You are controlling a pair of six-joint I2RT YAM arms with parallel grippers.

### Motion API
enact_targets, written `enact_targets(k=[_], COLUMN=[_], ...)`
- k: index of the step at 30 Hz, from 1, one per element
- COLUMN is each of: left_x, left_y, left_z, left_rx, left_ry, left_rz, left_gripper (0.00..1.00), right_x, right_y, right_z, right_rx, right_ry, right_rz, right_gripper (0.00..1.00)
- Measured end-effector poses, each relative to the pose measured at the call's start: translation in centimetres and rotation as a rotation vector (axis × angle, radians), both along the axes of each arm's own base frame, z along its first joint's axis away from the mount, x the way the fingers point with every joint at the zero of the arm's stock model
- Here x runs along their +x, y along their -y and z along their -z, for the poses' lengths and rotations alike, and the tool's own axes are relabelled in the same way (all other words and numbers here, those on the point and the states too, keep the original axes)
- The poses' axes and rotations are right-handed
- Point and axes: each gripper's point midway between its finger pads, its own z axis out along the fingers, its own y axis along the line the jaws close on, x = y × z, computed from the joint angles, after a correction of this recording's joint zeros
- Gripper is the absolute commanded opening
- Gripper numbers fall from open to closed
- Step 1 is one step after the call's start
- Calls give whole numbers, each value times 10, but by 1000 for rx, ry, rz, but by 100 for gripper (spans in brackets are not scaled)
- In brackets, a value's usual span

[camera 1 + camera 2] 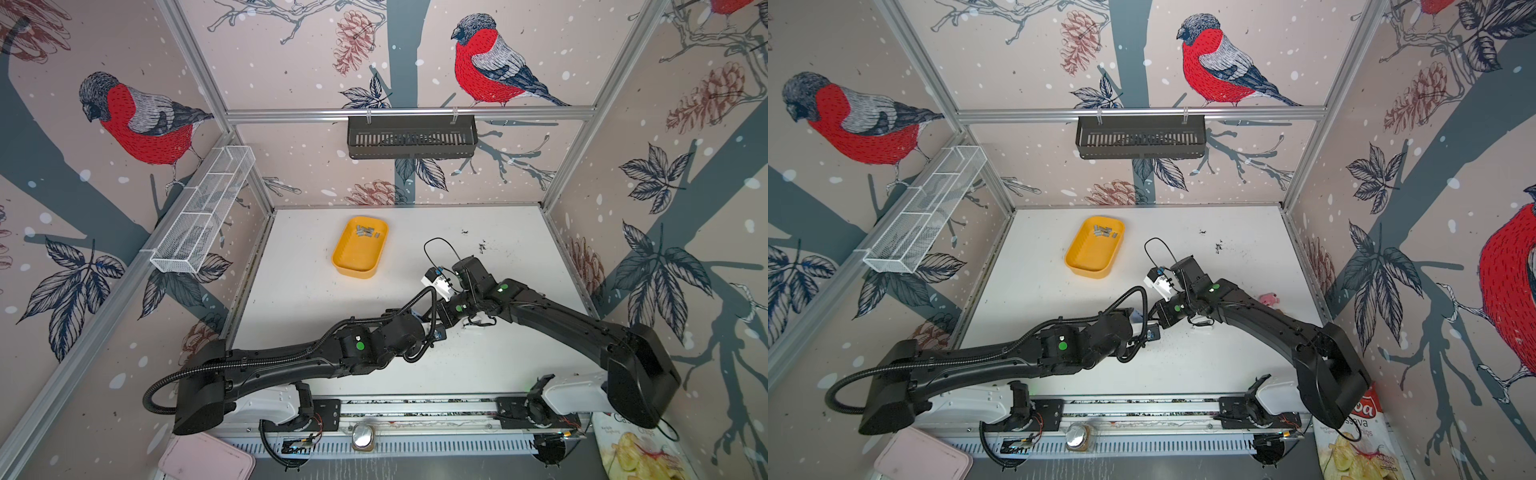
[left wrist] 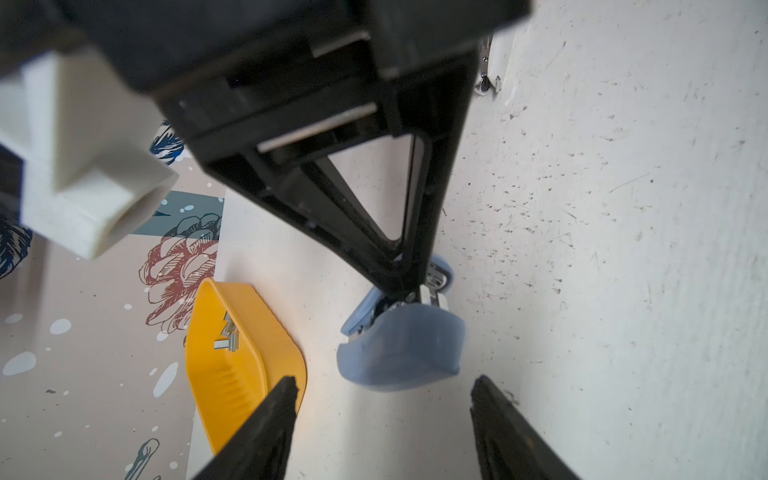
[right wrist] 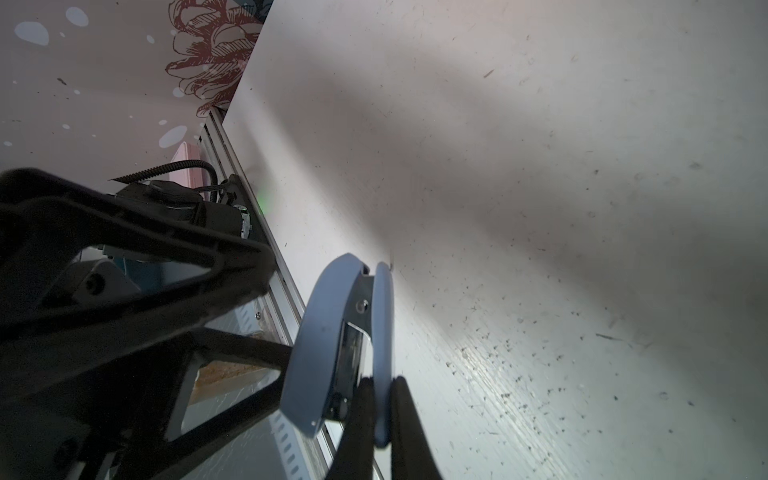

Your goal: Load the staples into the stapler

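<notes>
Several staples are to be located; what is recorded from above?

In both top views the staples are found in the yellow tray, at the far middle of the counter. The left arm and the right arm are seen meeting nearer the front.

What is noted from the left wrist?

The left hand is seen released, fingers spread, just short of the blue stapler. The tray is seen beside the stapler, apart from it.

And from the right wrist?

The right hand is seen clenched on the stapler's thinner blue plate; the wider blue lid is spread from it.
</notes>
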Motion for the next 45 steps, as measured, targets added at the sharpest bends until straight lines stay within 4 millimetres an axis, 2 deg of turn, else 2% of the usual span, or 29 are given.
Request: enact_targets(k=[6,13,20,22,34,42,45], left_x=[-9,-10,-9,-9,-10,-7,-6], left_y=[8,14,23,23,21,18,17], left_z=[10,13,15,16,16,15,16], left_rx=[26,42,43,46,41,39,36], left_ry=[-11,-13,-19,-19,-20,-13,-11], left_rz=[35,41,31,31,28,-5,-20], left_gripper=[64,60,45,41,29,19,17], right_x=[-5,-8,-9,-8,-5,0,3], right_y=[0,-1,-2,-1,-3,2,5], right_z=[2,4,7,8,6,3,1], right_rx=[-16,-24,-30,-32,-20,-2,7], right_ry=[-9,-12,-10,-8,6,-18,-24], right_rz=[-11,-27,-38,-36,-27,-1,15], right_gripper=[8,7,8,8,12,14,17])
